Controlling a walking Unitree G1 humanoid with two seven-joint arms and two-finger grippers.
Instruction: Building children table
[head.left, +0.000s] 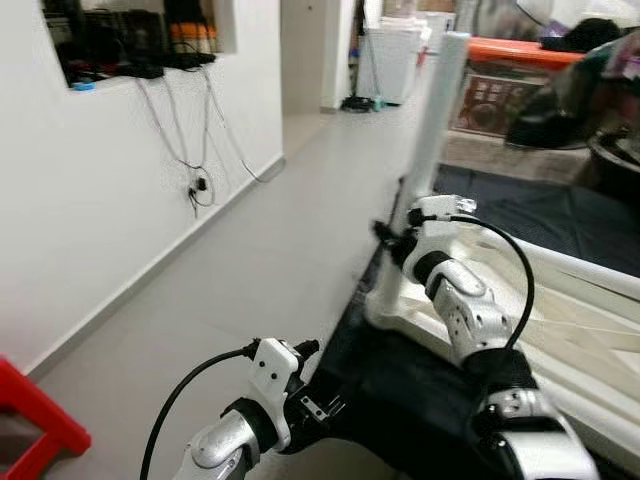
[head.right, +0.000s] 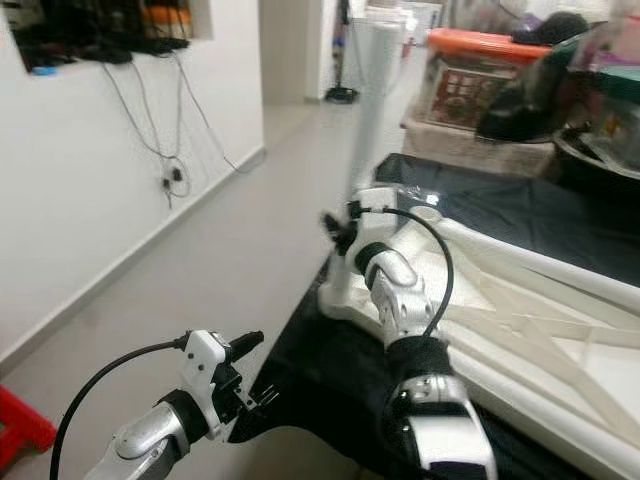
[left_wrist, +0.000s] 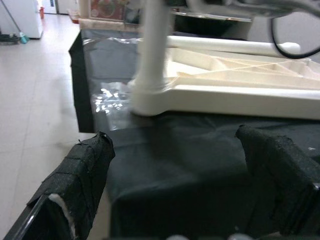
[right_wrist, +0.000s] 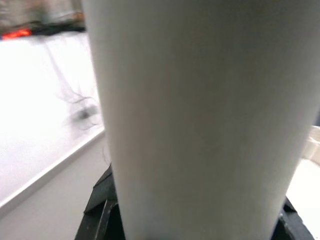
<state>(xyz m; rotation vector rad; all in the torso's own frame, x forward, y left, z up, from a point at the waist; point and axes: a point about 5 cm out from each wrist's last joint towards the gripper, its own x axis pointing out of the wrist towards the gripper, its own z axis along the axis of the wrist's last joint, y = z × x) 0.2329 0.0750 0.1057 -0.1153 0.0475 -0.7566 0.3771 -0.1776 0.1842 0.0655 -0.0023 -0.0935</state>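
Pale grey floor tiles (head.left: 290, 250) run along a white wall (head.left: 90, 200) with dangling cables, past a low worktop draped in black cloth (head.left: 400, 380). On that cloth lies an upturned cream plastic children's tabletop (head.left: 570, 320) with ribbed underside, and a white round plastic table leg (head.left: 425, 170) stands upright in its near corner socket.

The right gripper (head.left: 392, 240) is at that leg, low on its shaft just above the socket; in the right wrist view the leg (right_wrist: 200, 120) sits right against the camera, with the black fingers (right_wrist: 102, 210) showing at either side of it, closed around the shaft.

The left gripper (left_wrist: 185, 175) hovers low at the worktop's edge, its two tape-wrapped black fingers (left_wrist: 80, 180) spread wide and holding nothing, pointing toward the leg's socket.
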